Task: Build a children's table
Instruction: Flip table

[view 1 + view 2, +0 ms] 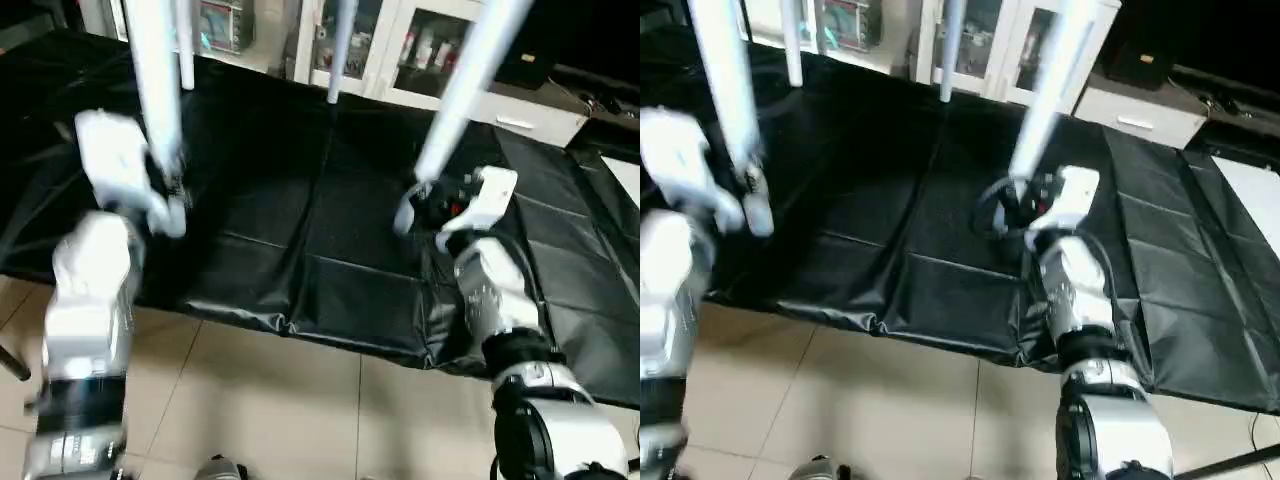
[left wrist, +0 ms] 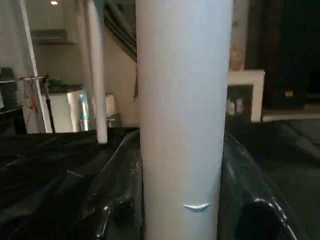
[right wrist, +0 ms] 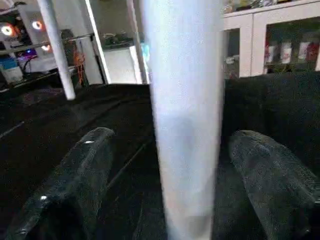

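Observation:
Four white legs of the children's table reach down from above over a black-covered surface. The near left leg [image 1: 155, 80] passes between the fingers of my left gripper [image 1: 170, 185], which is shut on it; in the left wrist view this leg [image 2: 182, 125] stands tight between the black fingers [image 2: 115, 215]. The near right leg [image 1: 465, 80] slants down to my right gripper [image 1: 425, 205]. In the right wrist view that leg [image 3: 185, 125] stands between the fingers [image 3: 75, 185] with a gap on each side, so the gripper is open. Two farther legs [image 1: 185, 45] [image 1: 340, 50] hang behind.
A black sheet [image 1: 300, 220] covers the low work surface, creased and hanging over the near edge. White glass-door cabinets [image 1: 400, 50] stand behind it. Beige floor tiles [image 1: 280, 400] lie between me and the sheet.

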